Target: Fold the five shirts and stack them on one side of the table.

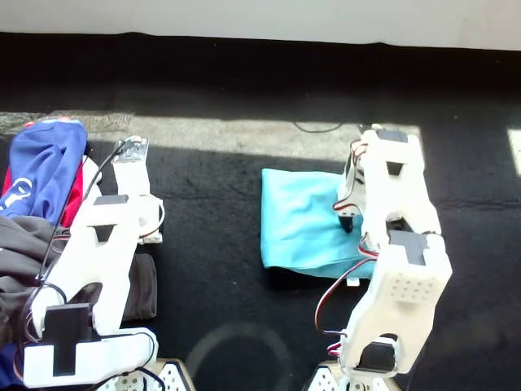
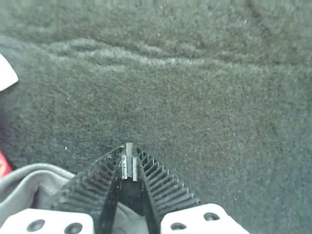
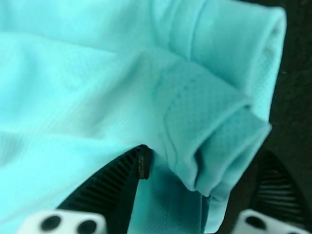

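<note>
Its arm (image 1: 396,204) hides this from above: close up, the right gripper (image 3: 204,163) is spread wide around an edge of the turquoise shirt (image 3: 87,73).

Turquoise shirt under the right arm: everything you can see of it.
The turquoise shirt is a fine-mesh knit, folded into a rough rectangle and lying flat on the black table cover, right of centre in the high view. The right arm covers one side edge. In the right wrist view a stitched hem is rolled into a thick bunch, and that arm's jaws stand apart on either side of it.
</note>
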{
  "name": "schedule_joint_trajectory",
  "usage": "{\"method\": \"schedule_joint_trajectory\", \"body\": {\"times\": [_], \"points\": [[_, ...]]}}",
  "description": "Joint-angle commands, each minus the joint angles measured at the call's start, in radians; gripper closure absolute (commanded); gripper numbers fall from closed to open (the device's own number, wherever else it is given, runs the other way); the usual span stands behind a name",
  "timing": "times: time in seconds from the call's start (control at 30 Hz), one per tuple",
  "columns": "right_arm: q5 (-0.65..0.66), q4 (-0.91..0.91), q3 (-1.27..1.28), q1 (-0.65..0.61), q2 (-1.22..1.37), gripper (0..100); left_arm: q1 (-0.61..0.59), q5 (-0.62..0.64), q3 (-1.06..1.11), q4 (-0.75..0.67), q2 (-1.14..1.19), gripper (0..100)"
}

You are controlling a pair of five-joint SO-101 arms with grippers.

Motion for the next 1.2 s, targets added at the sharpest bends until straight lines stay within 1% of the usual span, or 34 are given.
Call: {"method": "schedule_joint_trajectory", "body": {"times": [0.0,0.07,0.13,0.17,0.27,0.43,0.63,0.8,0.9,1.03,1.17], "points": [[-0.006,-0.021,-0.019,-0.007,0.033,86.9,-0.01,-0.003,0.004,-0.028,-0.028,99],[-0.006,-0.021,-0.021,-0.005,0.031,99.8,-0.008,-0.005,0.004,-0.028,-0.028,99],[-0.006,-0.021,-0.027,-0.002,0.028,97.8,-0.008,-0.005,0.004,-0.029,-0.028,99],[-0.005,-0.016,-0.047,0.007,0.03,99.3,-0.008,-0.005,0.004,-0.029,-0.028,99],[-0.002,-0.01,-0.147,0.061,0.028,99.2,-0.008,-0.005,0.004,-0.029,-0.028,99],[0.149,0.036,-0.421,0.166,0.038,99.2,-0.007,-0.005,0.004,-0.029,-0.028,99],[0.311,0.016,-0.659,0.285,0.058,99.2,-0.007,-0.005,0.004,-0.031,-0.028,99],[0.402,-0.099,-0.808,0.4,0.202,99.2,-0.007,-0.005,0.004,-0.031,-0.027,99],[0.445,-0.16,-0.917,0.443,0.315,99.2,-0.007,-0.005,0.004,-0.031,-0.027,99],[0.459,-0.213,-1.09,0.453,0.455,99.2,-0.007,-0.003,0.004,-0.031,-0.027,99],[0.459,-0.2,-1.205,0.44,0.552,99.1,-0.007,-0.003,0.005,-0.031,-0.027,99]]}}
